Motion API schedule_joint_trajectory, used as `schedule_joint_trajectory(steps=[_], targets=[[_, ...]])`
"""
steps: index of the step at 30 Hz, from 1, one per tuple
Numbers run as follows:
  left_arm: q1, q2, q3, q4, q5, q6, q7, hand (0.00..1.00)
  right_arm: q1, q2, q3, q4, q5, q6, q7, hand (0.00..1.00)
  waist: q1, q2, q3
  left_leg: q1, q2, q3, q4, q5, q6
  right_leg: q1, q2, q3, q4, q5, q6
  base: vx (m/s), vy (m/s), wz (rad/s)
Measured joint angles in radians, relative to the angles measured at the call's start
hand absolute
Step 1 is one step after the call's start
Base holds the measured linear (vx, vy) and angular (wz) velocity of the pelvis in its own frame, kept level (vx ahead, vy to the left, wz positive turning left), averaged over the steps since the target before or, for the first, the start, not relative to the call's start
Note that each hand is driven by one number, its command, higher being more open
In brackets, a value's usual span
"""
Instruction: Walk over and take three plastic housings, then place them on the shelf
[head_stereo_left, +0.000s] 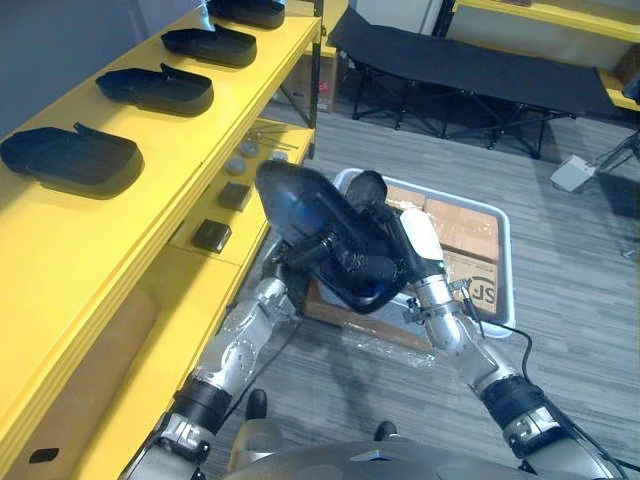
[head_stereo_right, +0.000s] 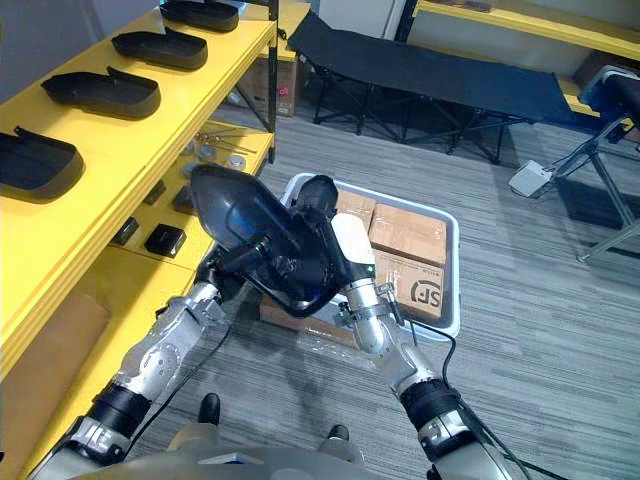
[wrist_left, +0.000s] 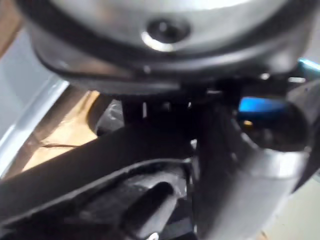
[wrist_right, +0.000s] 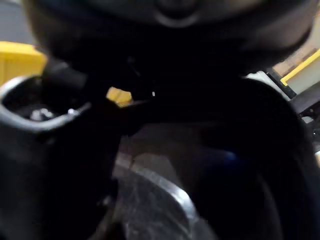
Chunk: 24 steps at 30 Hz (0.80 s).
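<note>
Grey plank-style floor (head_stereo_left: 590, 300) everywhere. Long yellow shelf (head_stereo_left: 70, 270) down the left side, with a lower tier tucked underneath. Black folding cot (head_stereo_left: 470, 68) parked at the back on thin crossed legs. More yellow racking (head_stereo_right: 520, 18) behind that, up in the top right corner. Bit of plain grey wall (head_stereo_left: 60, 50) past the shelf, top left. Small white box (head_stereo_left: 573, 173) sitting on the floor just off the cot's right end. Pretty even lighting overall.
</note>
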Motion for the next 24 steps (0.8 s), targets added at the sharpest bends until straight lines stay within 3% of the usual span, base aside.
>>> schedule_joint_trajectory(steps=[6,10,14,19,24], targets=[[0.195,-0.011,0.134,-0.095,0.286,-0.112,0.063,0.00,0.126,0.064,-0.147,-0.190,0.125,-0.093,-0.087,1.00,-0.009,0.016,-0.014,0.014,0.001,0.012,0.000,-0.019,0.001,-0.003,0.000,0.010,0.003,-0.011,-0.016,-0.01,-0.002,-0.06],[0.323,-0.028,0.188,-0.124,0.489,-0.158,0.137,0.00,0.212,0.067,-0.241,-0.204,0.151,-0.060,-0.138,1.00,-0.008,0.035,-0.028,0.014,0.001,0.012,0.000,-0.022,-0.001,-0.005,0.000,0.010,0.003,-0.016,-0.020,0.00,0.000,0.00],[0.400,-0.039,0.191,-0.153,0.623,-0.181,0.182,0.00,0.327,0.086,-0.297,-0.199,0.240,-0.014,-0.130,1.00,-0.009,0.045,-0.033,0.013,0.001,0.015,0.000,-0.024,-0.004,-0.009,0.000,0.010,0.003,-0.018,-0.021,0.00,-0.001,-0.01],[0.481,-0.066,0.221,-0.204,0.638,-0.230,0.206,0.00,0.454,0.137,-0.360,-0.196,0.393,0.022,-0.006,1.00,-0.033,0.049,-0.038,0.014,0.003,0.030,0.000,-0.029,-0.004,-0.018,0.000,0.023,0.004,-0.019,-0.023,0.01,-0.004,-0.09],[0.488,-0.084,0.232,-0.236,0.564,-0.276,0.204,0.00,0.543,0.157,-0.347,-0.122,0.590,0.119,0.211,1.00,-0.038,0.054,-0.053,0.026,0.005,0.045,0.000,-0.036,-0.004,-0.018,0.000,0.038,0.007,-0.023,-0.023,0.00,-0.004,-0.08]])
